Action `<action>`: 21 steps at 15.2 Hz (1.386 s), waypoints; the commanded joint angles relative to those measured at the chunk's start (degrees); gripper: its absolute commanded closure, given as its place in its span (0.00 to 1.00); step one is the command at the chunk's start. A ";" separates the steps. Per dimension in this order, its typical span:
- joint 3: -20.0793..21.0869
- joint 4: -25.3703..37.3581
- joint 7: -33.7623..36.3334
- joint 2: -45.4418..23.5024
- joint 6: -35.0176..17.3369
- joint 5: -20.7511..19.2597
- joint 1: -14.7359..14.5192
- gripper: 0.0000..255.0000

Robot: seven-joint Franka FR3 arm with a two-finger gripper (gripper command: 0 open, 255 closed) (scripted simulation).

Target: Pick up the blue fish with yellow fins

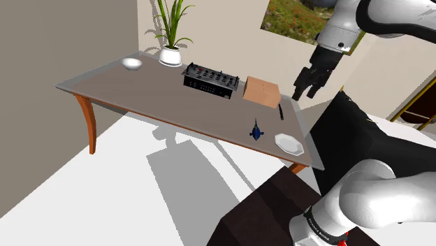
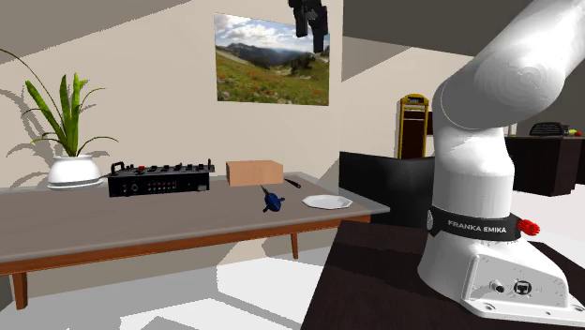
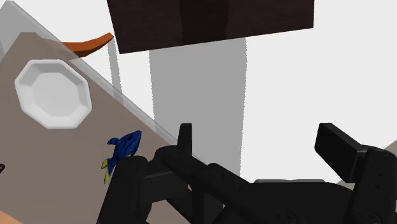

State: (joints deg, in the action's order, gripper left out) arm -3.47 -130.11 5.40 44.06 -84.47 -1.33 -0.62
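Note:
A small blue fish with yellow fins [image 1: 258,131] lies on the brown table [image 1: 154,91], close to its near end and beside a white plate [image 1: 288,143]. My black gripper [image 1: 304,92] hangs high above that end of the table, well clear of the fish, and its fingers stand apart with nothing between them. The second exterior view has the gripper [image 2: 310,37] near the ceiling and the fish [image 2: 271,199] far below on the tabletop. In the wrist view the fish [image 3: 124,149] sits off to the side of the open gripper [image 3: 261,143], between it and the plate [image 3: 53,93].
Along the table stand a tan box [image 1: 261,91], a black mixer console [image 1: 211,79], a potted plant [image 1: 172,35] and a white bowl [image 1: 132,64]. A dark pen [image 1: 281,112] lies near the box. My dark stand [image 1: 279,210] sits just past the table's end.

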 commanded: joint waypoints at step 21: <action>-5.12 -3.53 7.06 -30.30 -34.20 -6.39 6.98 0.00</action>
State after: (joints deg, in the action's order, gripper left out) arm -8.26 -134.47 12.13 15.74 -117.41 -7.48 6.02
